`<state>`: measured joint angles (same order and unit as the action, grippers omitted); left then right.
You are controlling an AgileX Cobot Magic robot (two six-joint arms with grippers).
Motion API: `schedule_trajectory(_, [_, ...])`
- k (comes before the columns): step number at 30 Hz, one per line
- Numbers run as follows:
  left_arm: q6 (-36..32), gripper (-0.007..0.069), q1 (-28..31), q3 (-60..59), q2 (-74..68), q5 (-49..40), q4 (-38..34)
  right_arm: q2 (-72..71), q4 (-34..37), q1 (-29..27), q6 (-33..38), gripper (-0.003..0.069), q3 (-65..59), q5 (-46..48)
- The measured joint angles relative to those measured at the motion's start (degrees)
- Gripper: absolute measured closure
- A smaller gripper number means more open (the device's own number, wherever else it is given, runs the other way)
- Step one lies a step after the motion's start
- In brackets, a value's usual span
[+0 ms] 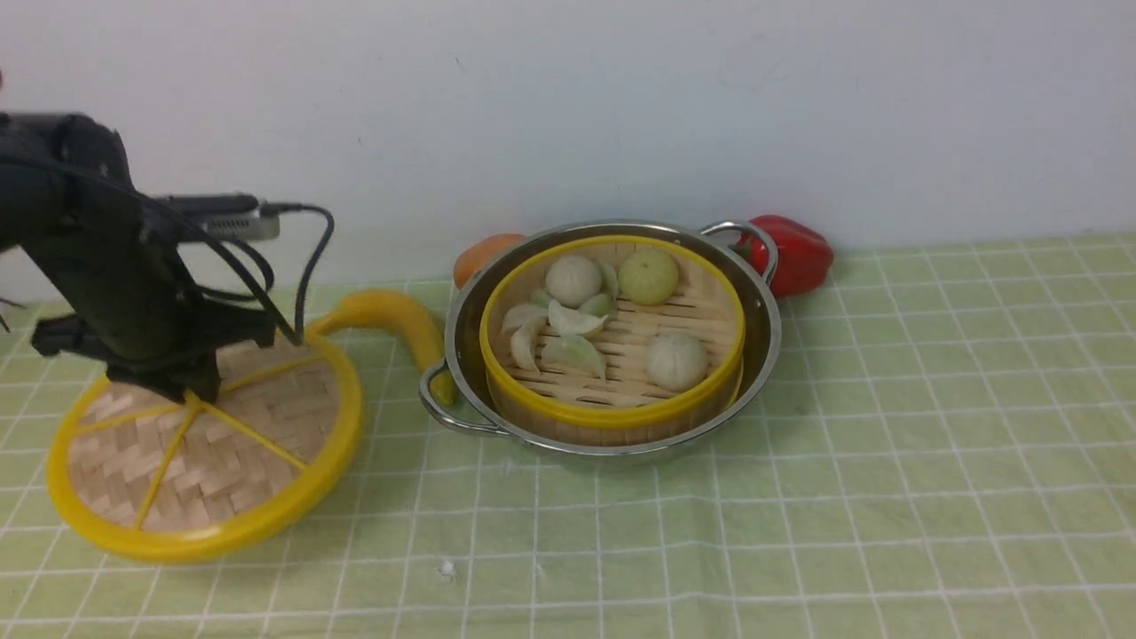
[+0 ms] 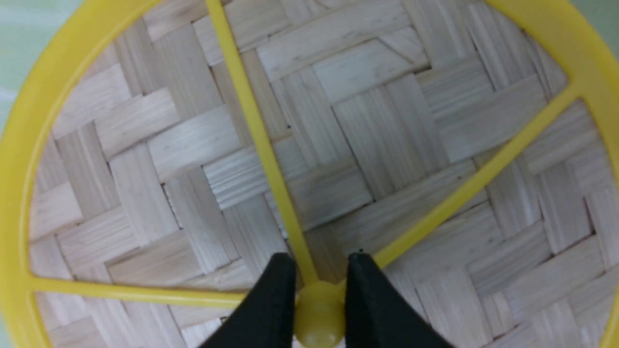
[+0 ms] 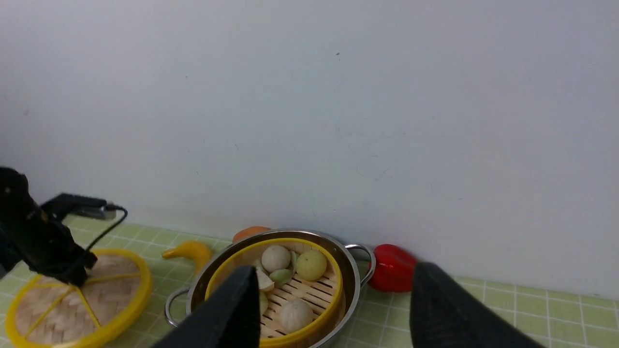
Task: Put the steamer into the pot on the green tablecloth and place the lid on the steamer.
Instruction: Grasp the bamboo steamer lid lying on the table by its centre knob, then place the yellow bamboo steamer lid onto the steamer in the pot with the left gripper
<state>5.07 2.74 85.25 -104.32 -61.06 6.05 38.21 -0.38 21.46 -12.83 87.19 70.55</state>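
Closest up, black fingers (image 2: 271,299) of left gripper (image 2: 321,257) pressed against both sides of glossy yellow hub knob (image 2: 319,316) on flat woven-bamboo lid (image 2: 387,121) with thick yellow rim and spokes; herringbone weave plainest in left wrist view. Right of that gripper, well apart: round slatted bamboo steamer (image 1: 639,337) with dumplings and buns, seated inside shiny shallow steel pot (image 1: 761,328) on grid-lined green tablecloth (image 1: 887,444). Yellow banana (image 1: 390,315) between lid and pot; red pepper (image 1: 799,253) behind. Right gripper (image 3: 336,270) spread wide, empty, seen only from its own wrist.
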Motion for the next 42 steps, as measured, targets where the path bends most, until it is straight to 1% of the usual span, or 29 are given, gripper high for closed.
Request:
schedule_trajectory(2, [-0.2,0.0501,-0.3,5.0,0.6,-3.6,0.2,0.0,0.0,0.0,0.0,0.024,0.0,0.0])
schedule_trajectory(3, [-1.0,0.0501,-1.2,9.5,0.8,-6.4,0.3,0.0,0.0,0.0,0.0,0.024,0.0,0.0])
schedule_trajectory(4, [-1.0,0.0501,-1.2,9.5,0.8,-6.4,0.3,0.0,0.0,0.0,0.0,0.024,0.0,0.0])
schedule_trajectory(5, [-2.0,0.0501,-2.7,14.3,0.8,-7.7,0.3,0.0,0.0,0.0,0.0,0.024,0.0,0.0])
schedule_trajectory(11, [-3.2,0.0501,-14.6,28.0,-3.8,-8.3,-0.7,0.0,-0.1,0.0,-0.1,0.024,0.0,0.0])
schedule_trajectory(13, [-3.3,0.0501,-19.8,32.0,-7.9,-8.3,-1.1,0.0,-0.1,0.0,-0.1,0.024,0.0,0.0])
schedule_trajectory(14, [-3.3,0.0501,-20.7,33.2,-8.8,-8.3,-1.1,0.0,-0.1,0.0,-0.1,0.024,0.0,0.0])
schedule_trajectory(15, [-3.3,0.0501,-24.9,37.2,-13.2,-8.4,-1.3,0.0,-0.1,0.0,-0.1,0.024,0.0,0.0])
schedule_trajectory(16, [-3.3,0.0501,-25.2,37.2,-13.7,-8.4,-1.3,0.0,-0.1,0.0,-0.1,0.024,0.0,0.0])
schedule_trajectory(17, [-3.3,0.0501,-27.5,39.9,-16.8,-8.4,-1.3,0.0,-0.1,0.0,-0.1,0.024,0.0,0.0])
schedule_trajectory(19, [-3.5,0.0501,-29.6,43.2,-20.3,-8.5,-1.1,0.0,-0.1,0.0,-0.1,0.024,0.0,0.0])
schedule_trajectory(21, [-3.3,0.0501,-30.9,46.3,-23.1,-8.8,-0.4,0.0,-0.1,0.0,-0.1,0.024,0.0,0.0])
schedule_trajectory(24, [-2.6,0.0501,-31.3,48.6,-25.6,-9.0,0.4,0.0,-0.1,0.0,-0.1,0.024,0.0,0.0])
schedule_trajectory(42, [-2.5,0.0501,-31.2,49.0,-31.1,-9.3,-0.1,0.0,-0.1,0.0,-0.2,0.024,0.0,0.0])
